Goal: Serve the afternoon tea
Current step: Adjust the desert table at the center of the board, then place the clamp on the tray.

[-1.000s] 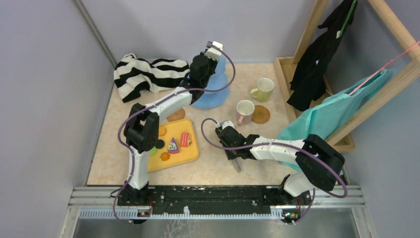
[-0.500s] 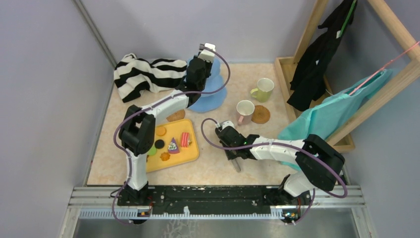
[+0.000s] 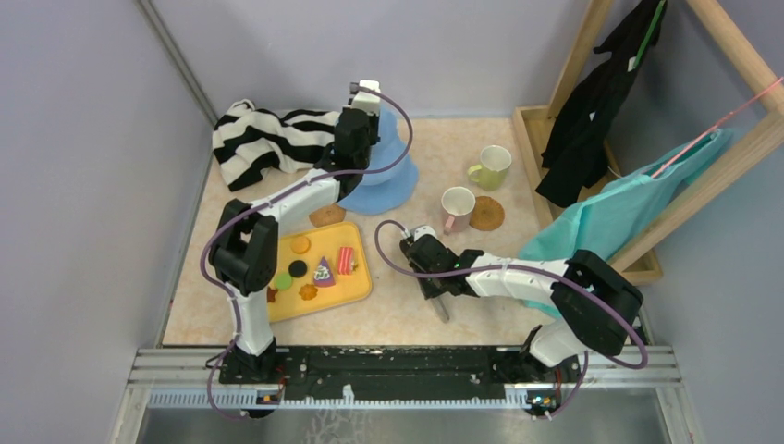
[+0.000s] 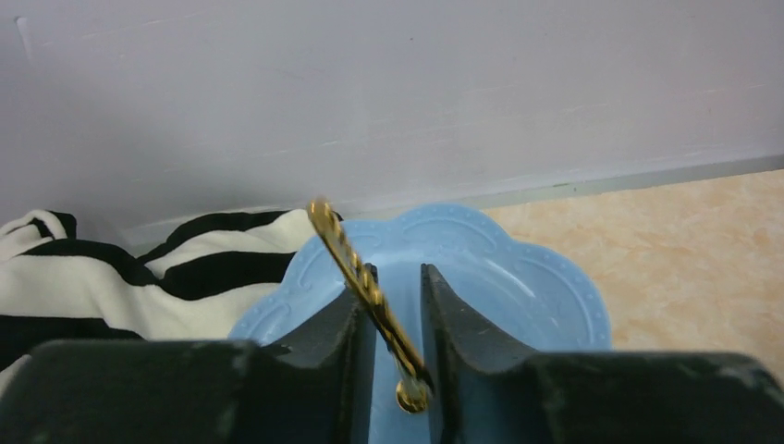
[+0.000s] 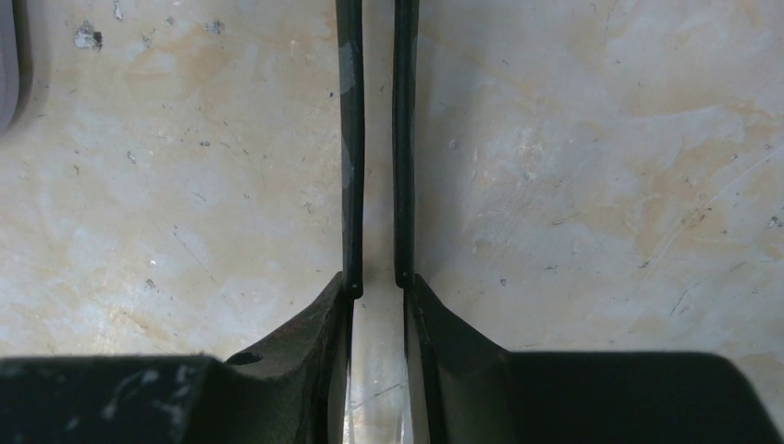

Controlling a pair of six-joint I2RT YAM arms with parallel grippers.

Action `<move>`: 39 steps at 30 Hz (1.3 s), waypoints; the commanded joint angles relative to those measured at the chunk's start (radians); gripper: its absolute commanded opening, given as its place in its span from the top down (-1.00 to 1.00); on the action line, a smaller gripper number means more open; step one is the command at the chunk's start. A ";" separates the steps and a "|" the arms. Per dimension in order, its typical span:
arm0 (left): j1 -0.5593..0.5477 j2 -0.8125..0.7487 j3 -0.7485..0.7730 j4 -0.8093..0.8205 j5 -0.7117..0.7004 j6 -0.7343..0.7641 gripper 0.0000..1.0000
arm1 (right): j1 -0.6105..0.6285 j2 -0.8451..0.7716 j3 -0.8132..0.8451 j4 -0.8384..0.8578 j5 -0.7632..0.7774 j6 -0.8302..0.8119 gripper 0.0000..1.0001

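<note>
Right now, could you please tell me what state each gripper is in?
Left gripper: opening at the gold ring handle.
Right gripper: closed on thin tongs, it seems.

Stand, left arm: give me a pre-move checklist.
1. Grip: left hand opening at the gold handle of the stand: not ok.
2. Stand level: cannot tell; the handle looks tilted in the wrist view.
3. Stand apart from the cloth: cannot tell.
4. Pink cup and green cup apart from the stand: ok.
5. Right hand away from the stand: ok.
</note>
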 commanded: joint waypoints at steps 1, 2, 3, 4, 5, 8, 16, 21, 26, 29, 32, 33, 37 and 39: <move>0.005 -0.047 -0.008 -0.002 -0.013 -0.031 0.33 | -0.003 0.020 0.043 0.005 -0.010 -0.012 0.51; 0.004 -0.045 -0.008 -0.004 -0.012 -0.034 0.23 | -0.002 0.023 0.041 0.007 -0.009 -0.012 0.50; 0.005 -0.042 -0.008 -0.006 -0.012 -0.039 0.11 | -0.003 0.027 0.040 0.008 -0.007 -0.013 0.49; 0.005 -0.041 -0.007 -0.009 -0.012 -0.043 0.00 | -0.003 0.030 0.039 0.010 -0.005 -0.015 0.47; 0.005 -0.040 -0.006 -0.011 -0.012 -0.046 -0.09 | -0.003 0.032 0.036 0.011 -0.002 -0.015 0.46; 0.005 -0.039 -0.005 -0.015 -0.012 -0.055 -0.24 | -0.002 0.036 0.030 0.015 0.005 -0.017 0.42; 0.005 -0.049 -0.005 -0.038 -0.005 -0.083 -0.48 | -0.003 0.042 0.010 0.032 0.000 -0.013 0.36; 0.003 -0.063 -0.009 -0.050 -0.001 -0.103 -0.62 | -0.002 0.040 0.004 0.035 -0.005 -0.010 0.34; -0.005 -0.080 -0.009 -0.057 -0.002 -0.112 -0.73 | -0.002 0.034 -0.004 0.038 -0.009 -0.005 0.34; -0.011 -0.090 -0.006 -0.065 -0.008 -0.114 -0.80 | -0.001 0.024 -0.005 0.039 -0.013 -0.007 0.34; -0.017 -0.104 -0.008 -0.068 -0.015 -0.115 -0.92 | 0.004 0.016 -0.002 0.034 -0.012 -0.009 0.34; -0.019 -0.108 -0.010 -0.068 -0.017 -0.115 -0.93 | 0.005 0.016 0.000 0.032 -0.012 -0.009 0.35; -0.026 -0.132 -0.014 -0.076 -0.027 -0.120 -0.96 | 0.012 0.014 0.002 0.031 -0.010 -0.008 0.35; -0.030 -0.149 -0.019 -0.080 -0.032 -0.124 -0.97 | 0.016 0.011 0.002 0.029 -0.009 -0.007 0.35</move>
